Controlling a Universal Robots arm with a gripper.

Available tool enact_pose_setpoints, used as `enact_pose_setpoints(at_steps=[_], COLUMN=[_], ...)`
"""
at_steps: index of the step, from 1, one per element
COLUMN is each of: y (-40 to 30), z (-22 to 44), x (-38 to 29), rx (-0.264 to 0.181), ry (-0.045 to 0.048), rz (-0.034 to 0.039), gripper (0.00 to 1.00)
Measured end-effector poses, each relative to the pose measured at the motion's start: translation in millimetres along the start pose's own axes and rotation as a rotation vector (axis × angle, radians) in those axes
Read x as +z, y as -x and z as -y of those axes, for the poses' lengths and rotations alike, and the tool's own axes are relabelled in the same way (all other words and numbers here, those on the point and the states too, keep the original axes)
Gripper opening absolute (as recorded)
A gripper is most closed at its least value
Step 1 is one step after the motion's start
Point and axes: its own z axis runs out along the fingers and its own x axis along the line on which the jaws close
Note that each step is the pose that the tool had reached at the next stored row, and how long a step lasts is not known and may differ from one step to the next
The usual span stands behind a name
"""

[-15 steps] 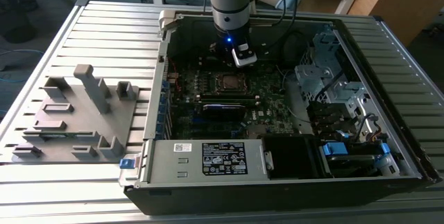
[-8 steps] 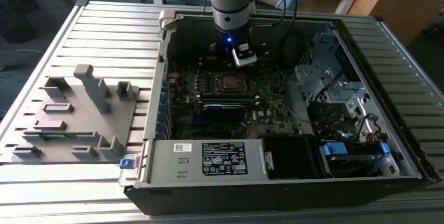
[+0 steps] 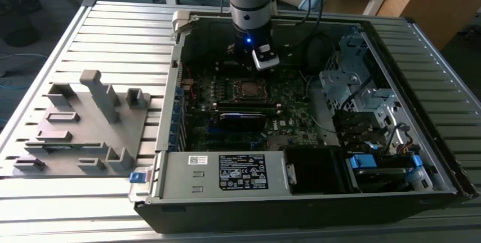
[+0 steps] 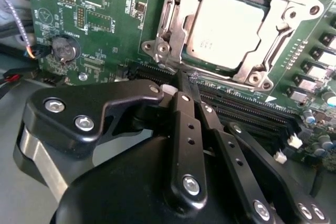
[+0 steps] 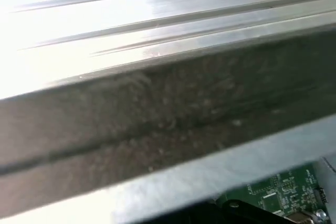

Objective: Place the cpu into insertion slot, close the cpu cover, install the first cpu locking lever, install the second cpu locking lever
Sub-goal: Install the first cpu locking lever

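Note:
In the second wrist view the cpu (image 4: 226,27) lies flat in the insertion slot, its silver top showing through the window of the cpu cover (image 4: 173,22). The cover's metal frame lies down around the chip. My gripper (image 4: 187,80) hovers just beside the socket, over the black memory slots, with its black fingers (image 4: 184,114) drawn together and nothing between them. In the exterior view the gripper (image 3: 263,62) hangs inside the open computer case, a little behind the insertion slot (image 3: 248,89) on the green motherboard (image 3: 289,116).
The case walls (image 3: 180,57) enclose the work area. A grey power-supply box (image 3: 225,172) sits at the front, drive cages (image 3: 353,85) and cables at the exterior view's right. A grey fixture plate (image 3: 75,124) lies on the slatted table at the exterior view's left.

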Motion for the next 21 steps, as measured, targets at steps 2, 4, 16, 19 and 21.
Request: enact_pose_setpoints(at_steps=[2,4,16,19,21], y=[0.6,1.2,2.4,2.4,2.4], z=[-0.6,-1.3,-2.7,-2.7,-2.6], x=[-4.1,-8.4,-16.5,-16.5,-16.5], rx=[0.000,0.000,-0.001,-0.007,-0.013], ry=[-0.0002,0.0000,-0.0055,-0.0385,-0.0695], rz=[-0.0001,0.0000,0.0012,0.0091,0.0148], gripper=[0.10,0.10,0.10,0.10,0.10])
